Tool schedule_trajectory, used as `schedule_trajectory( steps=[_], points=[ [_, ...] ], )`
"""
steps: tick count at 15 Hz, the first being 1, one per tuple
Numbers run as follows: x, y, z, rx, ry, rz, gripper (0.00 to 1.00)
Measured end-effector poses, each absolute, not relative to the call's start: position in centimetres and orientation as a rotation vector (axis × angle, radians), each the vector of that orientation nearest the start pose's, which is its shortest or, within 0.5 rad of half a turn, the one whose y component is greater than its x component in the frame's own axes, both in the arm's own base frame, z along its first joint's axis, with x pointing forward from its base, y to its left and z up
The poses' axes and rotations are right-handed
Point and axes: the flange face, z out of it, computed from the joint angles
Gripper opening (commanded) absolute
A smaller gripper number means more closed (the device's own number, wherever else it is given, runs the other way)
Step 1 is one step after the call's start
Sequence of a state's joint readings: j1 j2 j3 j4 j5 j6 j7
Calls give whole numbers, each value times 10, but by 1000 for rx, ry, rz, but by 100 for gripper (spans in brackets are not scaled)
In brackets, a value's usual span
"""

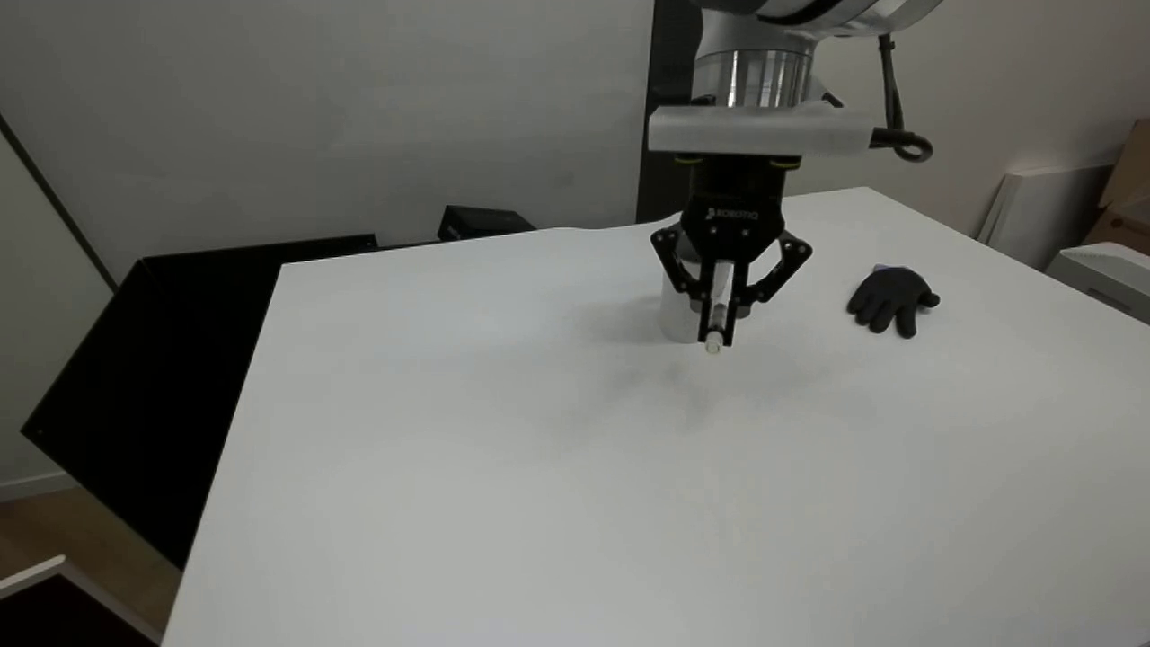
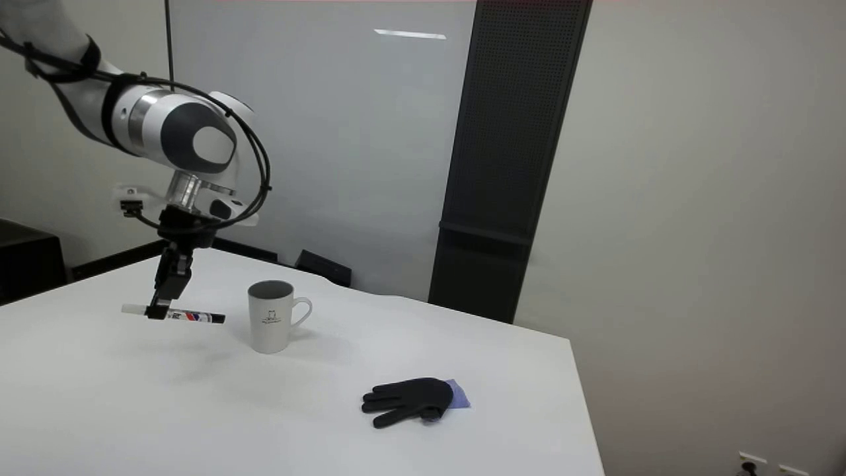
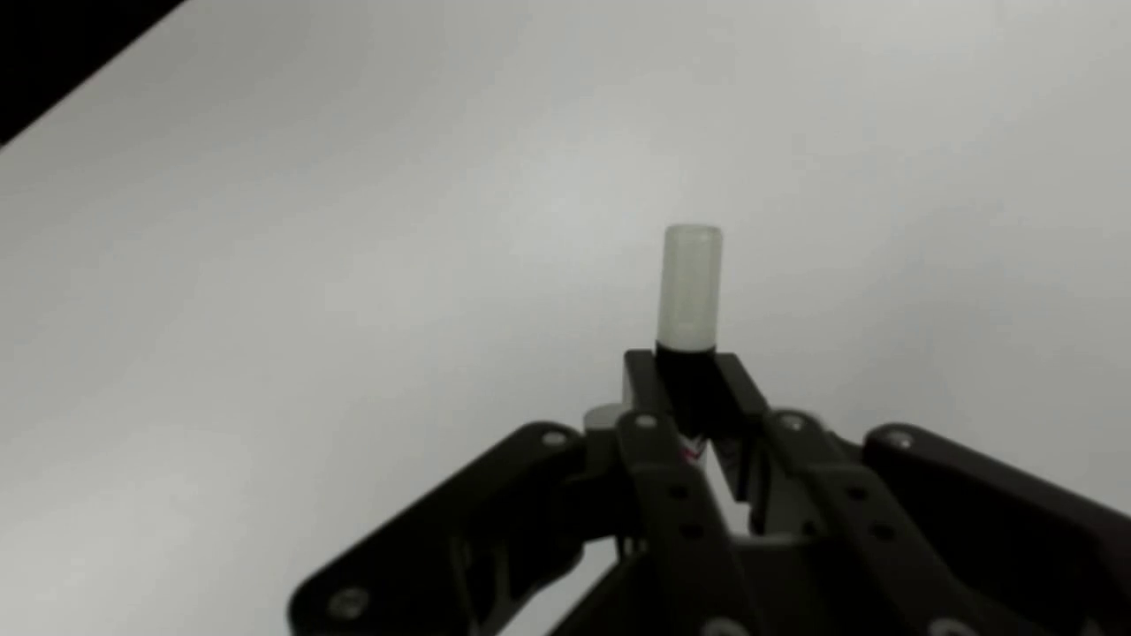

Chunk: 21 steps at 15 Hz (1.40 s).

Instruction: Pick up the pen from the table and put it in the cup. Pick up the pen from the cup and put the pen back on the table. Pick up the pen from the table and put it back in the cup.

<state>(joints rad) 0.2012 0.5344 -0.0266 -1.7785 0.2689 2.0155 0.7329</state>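
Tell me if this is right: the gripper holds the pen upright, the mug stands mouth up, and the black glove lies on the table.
Not quite: the gripper holds the pen roughly level, not upright, as an exterior view shows. The mug does stand mouth up, and the black glove lies on the table.

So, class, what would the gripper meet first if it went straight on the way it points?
Probably the white table, beneath the gripper and its pen; the gap is hard to judge.
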Motion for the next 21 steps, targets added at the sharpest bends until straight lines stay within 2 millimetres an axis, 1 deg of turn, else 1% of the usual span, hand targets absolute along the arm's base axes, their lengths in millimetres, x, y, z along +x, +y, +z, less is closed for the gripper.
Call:
schedule_trajectory(
  steps=[3,7,10,14,17,21],
  points=[
    [629,116,254,-2692,1171,596,7],
    [651,100,270,-2504,1284,594,7],
    [666,91,277,-2410,1336,584,7],
    [682,85,286,-2328,1378,569,7],
    [691,78,282,-2256,1416,578,7],
    [698,58,265,-2134,1487,612,7]
  ],
)
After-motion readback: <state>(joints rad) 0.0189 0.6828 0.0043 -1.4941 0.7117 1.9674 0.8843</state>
